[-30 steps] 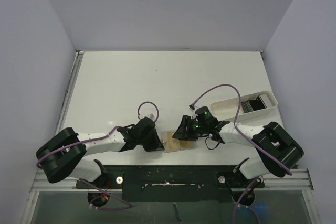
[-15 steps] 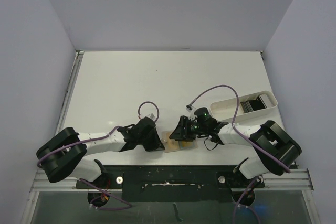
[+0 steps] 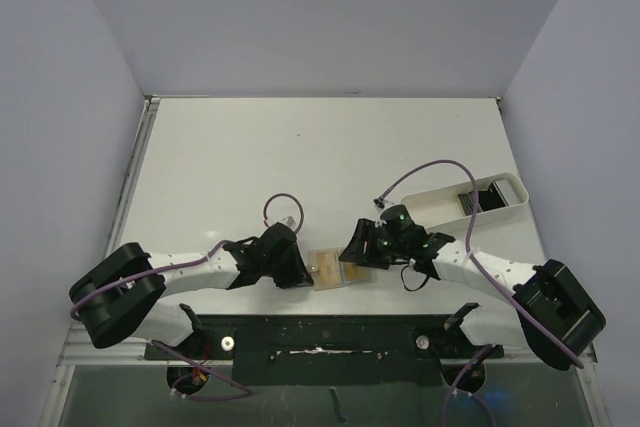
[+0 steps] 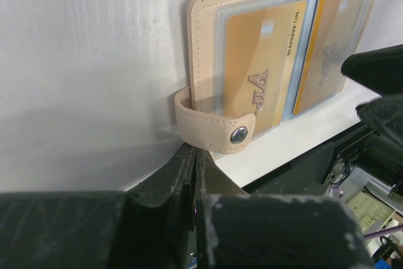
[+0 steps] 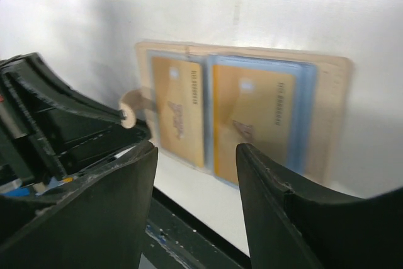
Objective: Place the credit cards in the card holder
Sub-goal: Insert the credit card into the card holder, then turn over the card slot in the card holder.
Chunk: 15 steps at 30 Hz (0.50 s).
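Left gripper (image 4: 194, 153): we note the two black fingers pressed tight together, no gap between them. Their tips sit right at the closing strap (image 4: 211, 131) of the small tan leather-like bifold card holder (image 4: 203, 55). We cannot tell whether they pinch the strap or only touch it. A round metal snap stud (image 4: 239, 135) shows on the strap's end.

Right gripper (image 5: 196, 149): jaws apart, nothing between them. It hangs over the far edge of the card holder (image 5: 327, 111), with the strap (image 5: 131, 106) off by its left-hand finger.

The holder lies open and flat, inner side up. We see two clear blue-tinted sleeves side by side, each with a gold card printed "VIP" (image 4: 261, 67) inside.

From above, the card holder (image 3: 335, 269) rests on the white table (image 3: 300, 157) at its near edge, between the left gripper (image 3: 300, 272) and the right gripper (image 3: 352, 250). Both are close in on it.

Well apart, toward the right rear, stands a white oblong plastic tray (image 3: 430, 205). The thin dark grey-black rectangular credit cards (image 3: 490, 194) are stacked in its far end. We see no dark card at the holder.
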Each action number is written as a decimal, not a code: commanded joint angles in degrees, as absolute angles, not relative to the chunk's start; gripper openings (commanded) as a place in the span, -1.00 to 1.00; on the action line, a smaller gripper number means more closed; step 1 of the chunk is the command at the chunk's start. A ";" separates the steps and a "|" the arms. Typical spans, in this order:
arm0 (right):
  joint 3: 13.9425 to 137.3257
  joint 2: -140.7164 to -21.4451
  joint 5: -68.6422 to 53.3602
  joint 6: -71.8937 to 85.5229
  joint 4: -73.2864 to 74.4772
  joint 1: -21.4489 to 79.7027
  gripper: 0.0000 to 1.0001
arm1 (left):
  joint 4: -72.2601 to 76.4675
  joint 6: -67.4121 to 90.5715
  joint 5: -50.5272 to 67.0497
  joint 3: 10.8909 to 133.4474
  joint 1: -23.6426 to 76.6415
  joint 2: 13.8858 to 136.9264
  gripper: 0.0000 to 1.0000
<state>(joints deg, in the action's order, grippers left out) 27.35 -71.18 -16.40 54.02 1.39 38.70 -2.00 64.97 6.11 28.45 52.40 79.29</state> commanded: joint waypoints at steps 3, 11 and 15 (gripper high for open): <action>30.20 -67.56 -8.54 50.57 10.79 36.23 0.08 | -2.59 62.43 4.56 30.48 52.39 78.78 -1.00; 29.78 -69.64 -10.44 50.05 8.55 35.60 0.08 | -2.46 62.31 4.66 30.19 52.41 78.89 -1.00; 29.04 -71.01 -12.48 50.19 6.12 35.60 0.07 | -2.46 62.23 4.63 30.17 52.38 78.75 -1.00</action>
<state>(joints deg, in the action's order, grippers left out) 27.81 -70.02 -10.96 50.98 9.91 35.92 -2.37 63.70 5.85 28.77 52.40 79.31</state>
